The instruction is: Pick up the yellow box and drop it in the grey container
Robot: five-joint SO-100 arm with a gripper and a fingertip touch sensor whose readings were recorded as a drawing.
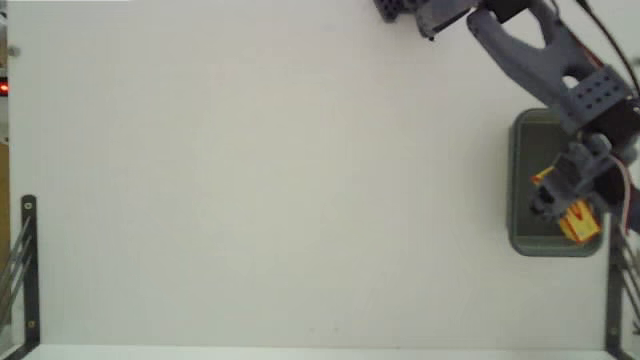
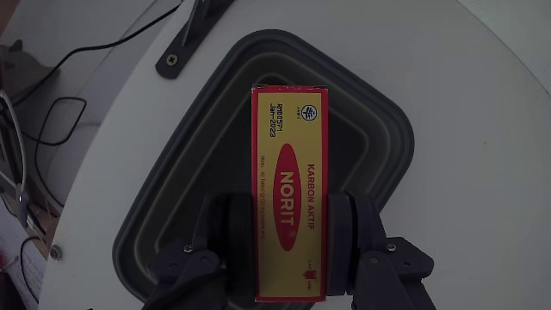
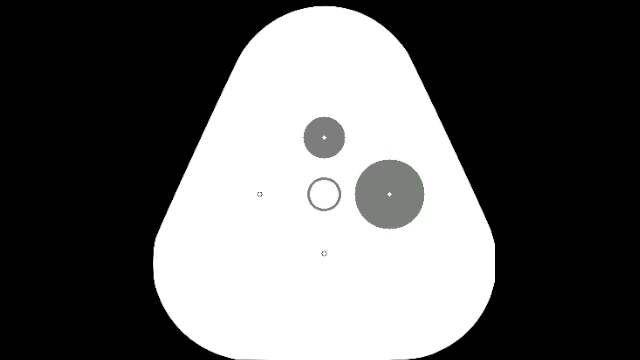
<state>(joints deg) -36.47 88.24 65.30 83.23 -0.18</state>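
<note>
The gripper [image 2: 289, 226] is clamped on the long sides of the yellow box [image 2: 289, 185], holding it above the grey container [image 2: 379, 129] — seen at the table's right edge in the fixed view. It looks a light, thin cardboard carton — easily crushed, so this gentle hold suits it.

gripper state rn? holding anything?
Gripper: shut on the yellow box, held over the grey container.
</note>
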